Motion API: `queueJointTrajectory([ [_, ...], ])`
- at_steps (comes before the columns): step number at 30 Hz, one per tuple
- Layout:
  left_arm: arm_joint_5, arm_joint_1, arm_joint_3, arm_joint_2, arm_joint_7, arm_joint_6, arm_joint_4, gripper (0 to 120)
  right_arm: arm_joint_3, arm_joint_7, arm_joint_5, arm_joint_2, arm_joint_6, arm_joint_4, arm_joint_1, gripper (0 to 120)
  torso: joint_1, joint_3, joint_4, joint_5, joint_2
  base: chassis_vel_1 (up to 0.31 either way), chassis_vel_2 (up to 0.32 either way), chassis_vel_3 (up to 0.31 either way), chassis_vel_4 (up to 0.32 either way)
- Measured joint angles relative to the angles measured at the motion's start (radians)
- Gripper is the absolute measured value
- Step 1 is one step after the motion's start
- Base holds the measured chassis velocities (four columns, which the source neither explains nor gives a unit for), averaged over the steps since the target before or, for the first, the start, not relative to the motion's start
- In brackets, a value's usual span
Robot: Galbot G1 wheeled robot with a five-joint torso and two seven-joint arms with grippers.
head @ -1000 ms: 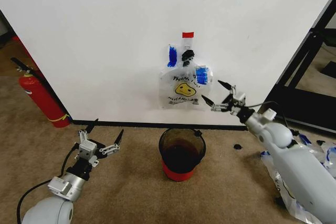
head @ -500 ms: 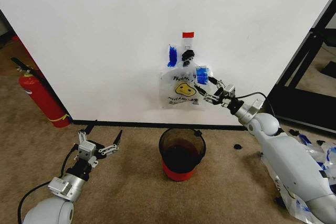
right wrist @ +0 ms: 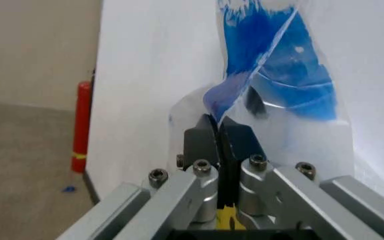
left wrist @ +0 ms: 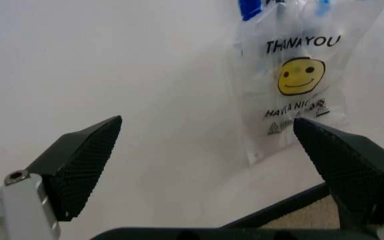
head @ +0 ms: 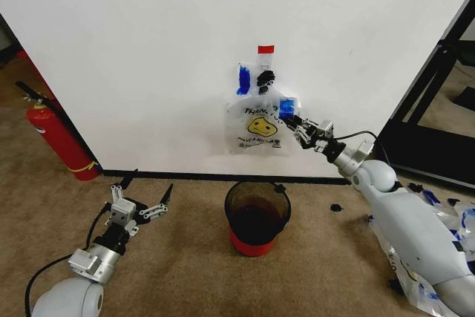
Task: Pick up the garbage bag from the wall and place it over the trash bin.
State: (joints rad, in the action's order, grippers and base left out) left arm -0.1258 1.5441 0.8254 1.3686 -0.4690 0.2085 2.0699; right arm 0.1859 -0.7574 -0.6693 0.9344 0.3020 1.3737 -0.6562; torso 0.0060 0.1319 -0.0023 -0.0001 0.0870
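Observation:
The garbage bag (head: 256, 128) hangs on the white wall, a see-through bag with blue handle patches, a yellow smiley and black print; it also shows in the left wrist view (left wrist: 299, 80). My right gripper (head: 292, 119) is shut on the garbage bag's right blue handle patch (right wrist: 272, 75), its fingers (right wrist: 235, 142) pressed together on the plastic. Below on the carpet stands the trash bin (head: 257, 217), dark see-through with a red base. My left gripper (head: 141, 197) rests low at the left, open, its fingers (left wrist: 78, 165) spread wide.
A red fire extinguisher (head: 56, 139) stands by the wall at the left. A black frame (head: 438, 102) stands at the right. Other clear bags (head: 445, 217) lie on the floor by my right arm. Red tape (head: 266, 50) marks the wall above the bag.
My right gripper moved left to the bag's right blue handle patch and closed on it. The left arm has not moved.

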Motion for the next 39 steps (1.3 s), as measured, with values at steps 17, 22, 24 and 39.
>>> queueJointTrajectory([
  [17,-0.005,-0.026,-0.01,-0.022,0.003,0.008,-0.038,100,0.166,-0.379,-0.006,-0.082,-0.078,-0.068,-0.069,0,0.0,0.0,-0.0001,0.0002,0.0,0.0,0.0,0.0,0.0],
  [22,-0.034,-0.072,-0.037,-0.06,0.018,0.031,-0.068,100,0.185,-0.393,-0.021,-0.081,-0.076,-0.073,-0.103,0,0.0,0.0,0.0004,0.0,0.0,0.0,0.0,0.0,0.0],
  [24,-0.073,-0.115,-0.06,-0.104,0.033,0.059,-0.093,100,0.191,-0.398,-0.027,-0.081,-0.073,-0.073,-0.124,0,0.0,0.0,0.0001,0.0,0.0,0.0,0.0,0.0,0.0],
  [39,-0.523,-0.49,-0.414,-0.453,0.02,-0.029,-0.211,100,0.158,-0.285,-0.072,-0.074,-0.019,-0.064,-0.158,0,0.0,0.0,-0.0003,-0.0001,0.0,0.0,0.0,0.0,0.0],
])
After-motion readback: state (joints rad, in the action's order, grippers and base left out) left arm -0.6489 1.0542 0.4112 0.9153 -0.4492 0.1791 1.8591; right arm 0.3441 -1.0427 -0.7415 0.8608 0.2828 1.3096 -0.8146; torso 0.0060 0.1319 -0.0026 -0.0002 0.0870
